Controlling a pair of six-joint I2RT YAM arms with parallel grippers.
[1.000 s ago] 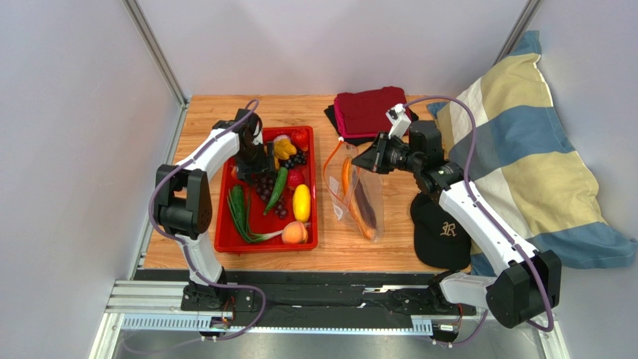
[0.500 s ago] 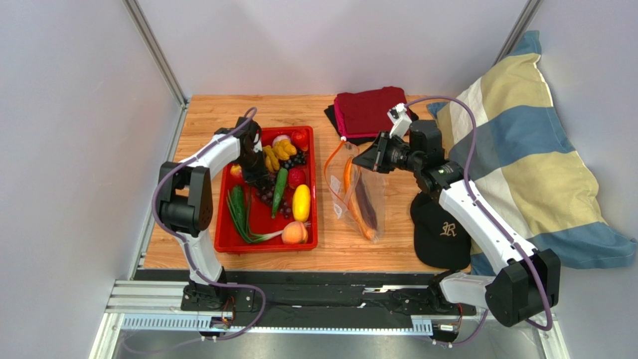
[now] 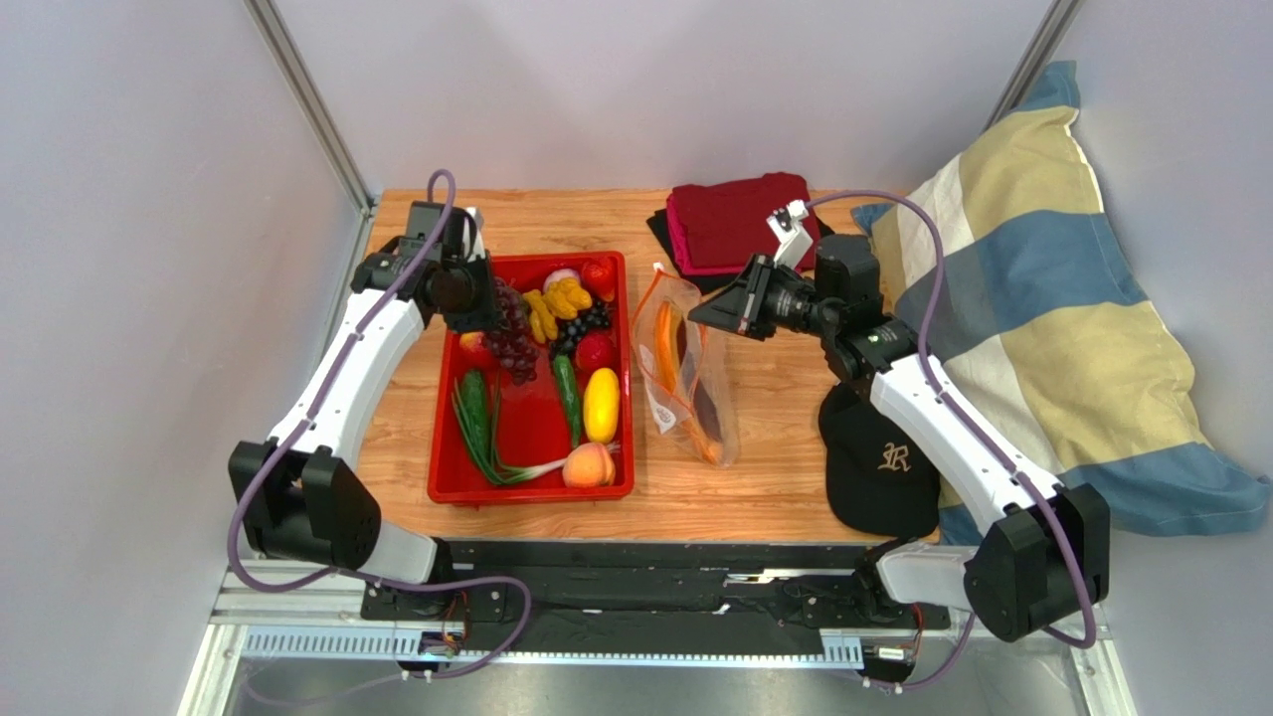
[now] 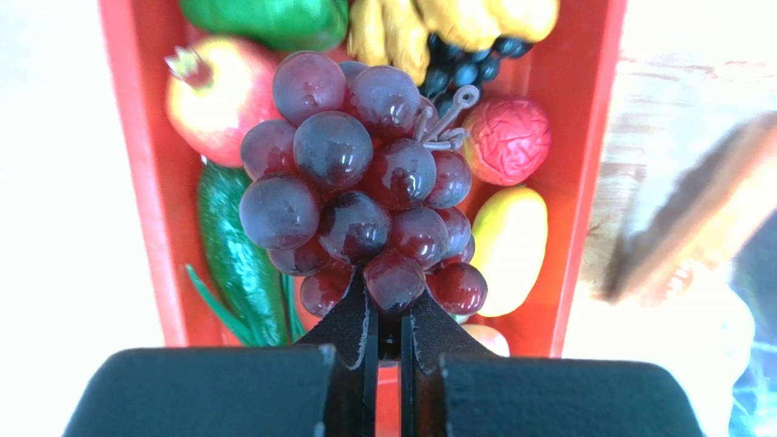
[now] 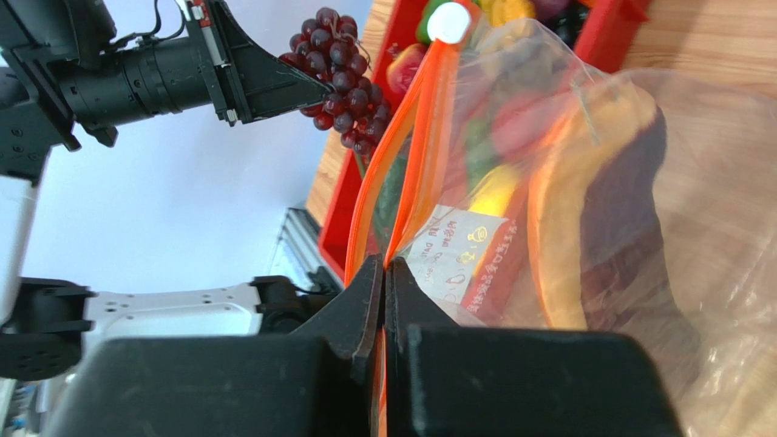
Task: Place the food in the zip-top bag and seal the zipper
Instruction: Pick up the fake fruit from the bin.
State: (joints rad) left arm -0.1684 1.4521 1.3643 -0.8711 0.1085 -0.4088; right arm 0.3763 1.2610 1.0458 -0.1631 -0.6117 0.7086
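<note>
My left gripper (image 4: 390, 293) is shut on the purple grapes (image 4: 356, 182) at the bunch's lower end. In the top view the left gripper (image 3: 493, 309) holds the grapes (image 3: 513, 337) up over the back of the red tray (image 3: 444, 448). More food lies in the tray: bananas (image 3: 565, 302), a yellow lemon (image 3: 601, 403) and a peach (image 3: 589, 466). My right gripper (image 5: 384, 269) is shut on the orange-red zipper (image 5: 406, 164) of the clear zip-top bag (image 3: 691, 385), lifting its mouth towards the tray. Inside the bag lie an orange piece and a dark purple piece (image 5: 629, 218).
Folded dark red cloths (image 3: 740, 221) lie at the table's back. A black cap (image 3: 885, 460) sits right of the bag, under my right arm. A striped pillow (image 3: 1046, 328) fills the right side. Grey walls close in on the left and back.
My left gripper closed on the grapes and lifted them out of the tray, swinging back and left. The right gripper shifted the bag's mouth slightly left, towards the tray.
</note>
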